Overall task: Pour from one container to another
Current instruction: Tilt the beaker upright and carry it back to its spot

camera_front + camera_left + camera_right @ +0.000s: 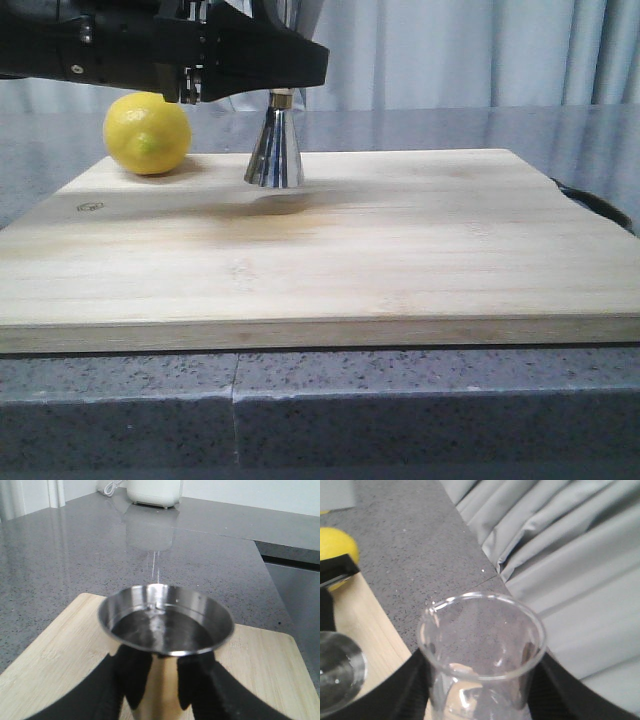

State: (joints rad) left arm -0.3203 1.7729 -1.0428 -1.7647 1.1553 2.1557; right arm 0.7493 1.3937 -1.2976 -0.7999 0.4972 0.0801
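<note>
The steel jigger point(275, 150) is held above the wooden board point(330, 250), its thin gold band just under the black left arm. My left gripper point(164, 680) is shut on the jigger's body below the wide upper cup point(166, 625). That cup holds clear liquid, and a thin stream point(155, 570) drops into it from above. The clear glass beaker point(480, 645) sits between the fingers of my right gripper point(480, 692), which is shut on it. In the right wrist view the jigger's rim point(342, 675) lies beside the beaker. The beaker does not show clearly in the front view.
A yellow lemon point(147, 133) rests on the board's far left corner, close to the jigger. A dark object point(600, 205) lies off the board's right edge. A white appliance point(152, 492) stands far back on the grey counter. Curtains point(570, 555) hang behind.
</note>
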